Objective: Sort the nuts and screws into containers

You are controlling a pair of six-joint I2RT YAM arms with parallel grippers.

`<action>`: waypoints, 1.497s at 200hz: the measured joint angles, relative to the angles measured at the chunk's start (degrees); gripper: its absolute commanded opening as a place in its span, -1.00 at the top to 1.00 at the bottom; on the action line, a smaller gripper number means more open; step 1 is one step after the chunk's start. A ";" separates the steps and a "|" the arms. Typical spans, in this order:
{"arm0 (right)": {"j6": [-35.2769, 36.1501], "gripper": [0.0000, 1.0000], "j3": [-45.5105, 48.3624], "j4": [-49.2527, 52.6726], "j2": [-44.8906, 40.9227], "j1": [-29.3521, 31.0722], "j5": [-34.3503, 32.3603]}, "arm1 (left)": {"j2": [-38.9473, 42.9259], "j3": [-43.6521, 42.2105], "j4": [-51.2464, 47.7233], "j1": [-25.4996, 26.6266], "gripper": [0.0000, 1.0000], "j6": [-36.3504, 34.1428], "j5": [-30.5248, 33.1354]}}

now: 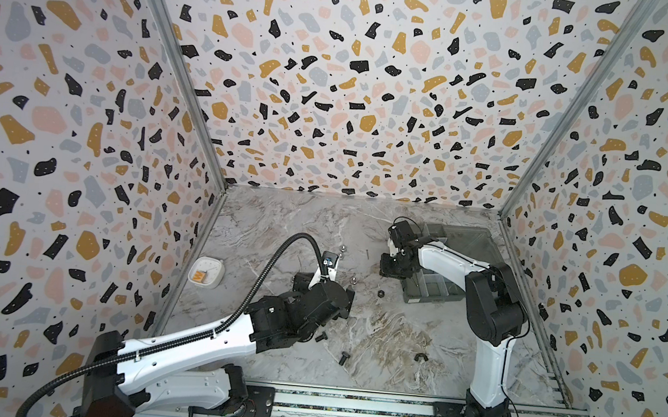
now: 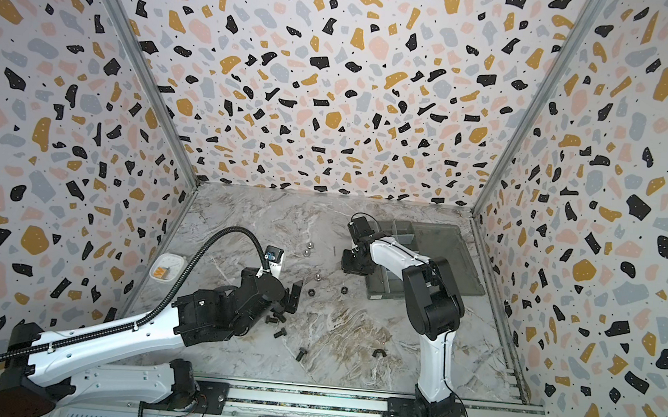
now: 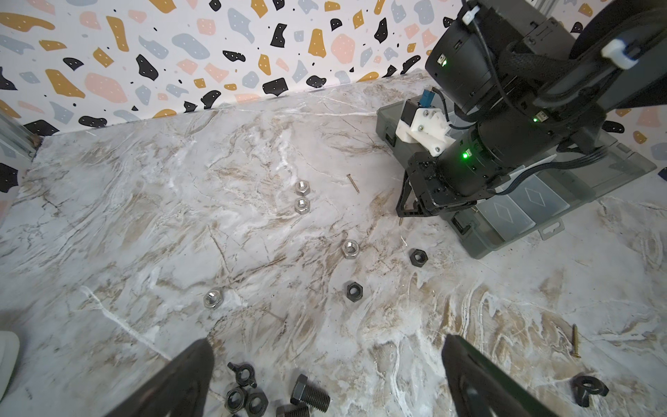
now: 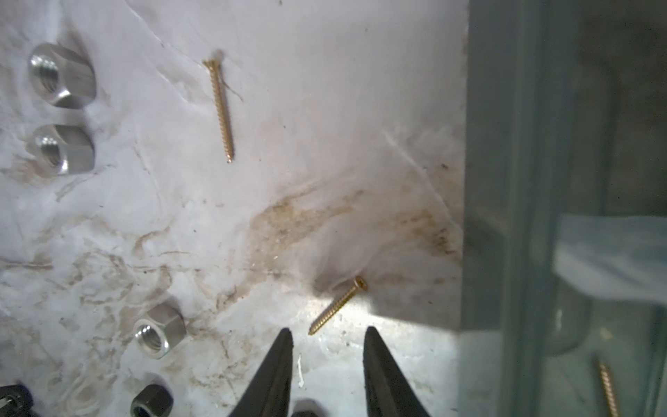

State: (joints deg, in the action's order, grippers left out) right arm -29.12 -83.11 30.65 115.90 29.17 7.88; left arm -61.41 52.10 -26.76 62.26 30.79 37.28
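My right gripper [image 4: 328, 330] hovers low over the marble beside the grey organiser box [image 4: 505, 180], its jaws a little apart and empty. A brass screw [image 4: 339, 305] lies just beyond its fingertips, and a second one [image 4: 220, 110] lies farther off. Another screw [image 4: 608, 390] rests inside a container. My left gripper [image 3: 326, 343] stands wide open above black bolts [image 3: 310, 393], black hex nuts [image 3: 245, 400] and a wing nut [image 3: 243, 373]. Silver nuts [image 3: 301, 196] and black nuts [image 3: 418, 257] are scattered between the two arms.
The organiser [image 1: 433, 290] sits at the right with its lid [image 1: 467, 239] folded open towards the right wall. A white dish [image 1: 207, 272] stands by the left wall. A lone wing nut [image 1: 419, 356] and a bolt [image 1: 344, 359] lie near the front.
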 measured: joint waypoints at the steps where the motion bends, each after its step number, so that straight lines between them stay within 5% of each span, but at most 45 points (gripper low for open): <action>1: -0.02 0.28 0.00 0.07 0.02 0.00 0.00 | 0.00 0.00 0.00 0.00 -1.00 -0.02 -0.02; 122: -1.51 0.30 -5.01 4.52 4.04 1.73 -3.02 | 3.13 0.02 0.26 -0.17 -1.00 -3.56 -13.68; 222: -0.94 0.99 -8.44 8.44 6.29 1.97 -6.86 | 3.15 0.02 0.17 -0.20 -1.00 -5.27 -20.79; 299: 0.96 1.00 -7.13 8.31 5.22 2.29 -7.54 | 2.45 0.44 -0.35 -0.20 -1.00 -5.25 -20.70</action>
State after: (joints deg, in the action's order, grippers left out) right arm -28.16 -90.24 38.96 121.12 31.46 0.34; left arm -58.96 52.53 -27.11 62.06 25.54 16.58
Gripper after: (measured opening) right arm 0.053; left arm 0.997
